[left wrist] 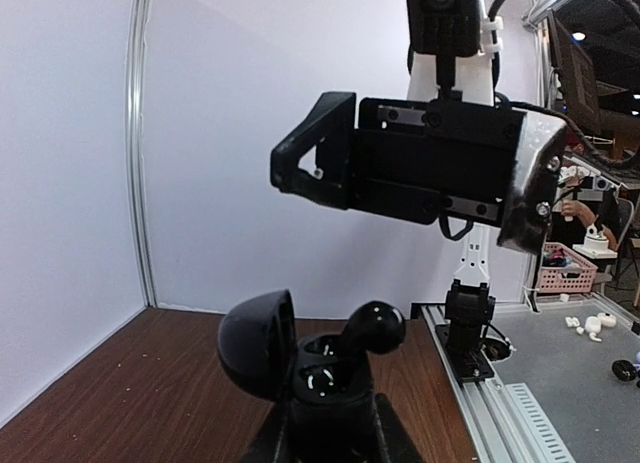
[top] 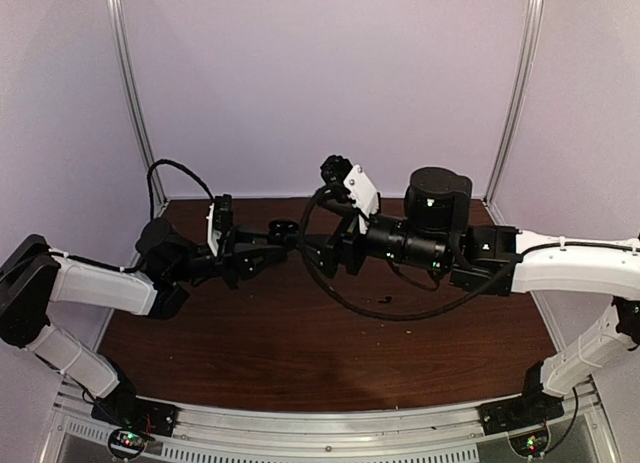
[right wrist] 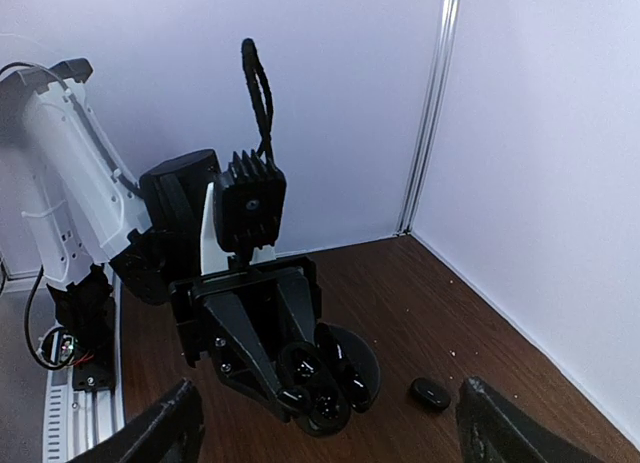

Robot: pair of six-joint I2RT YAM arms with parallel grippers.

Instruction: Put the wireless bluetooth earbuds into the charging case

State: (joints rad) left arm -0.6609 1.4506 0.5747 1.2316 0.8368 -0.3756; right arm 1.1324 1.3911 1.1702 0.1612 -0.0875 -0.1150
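Note:
My left gripper (left wrist: 330, 428) is shut on the black charging case (left wrist: 325, 388) and holds it above the table with its lid (left wrist: 255, 343) swung open. One black earbud (left wrist: 372, 328) stands half in a case pocket, its round head sticking up. The right wrist view shows the same held case (right wrist: 330, 378), and a second earbud (right wrist: 430, 393) lies on the table beside it. My right gripper (right wrist: 330, 433) is open and empty, its fingers (right wrist: 170, 428) spread wide just in front of the case. In the top view the two grippers meet at mid-table (top: 300, 238).
The brown table (top: 300, 343) has purple walls behind and at both sides. A metal rail (left wrist: 480, 383) runs along its near edge. A black cable (top: 390, 308) loops under the right arm. Pale specks dot the wood.

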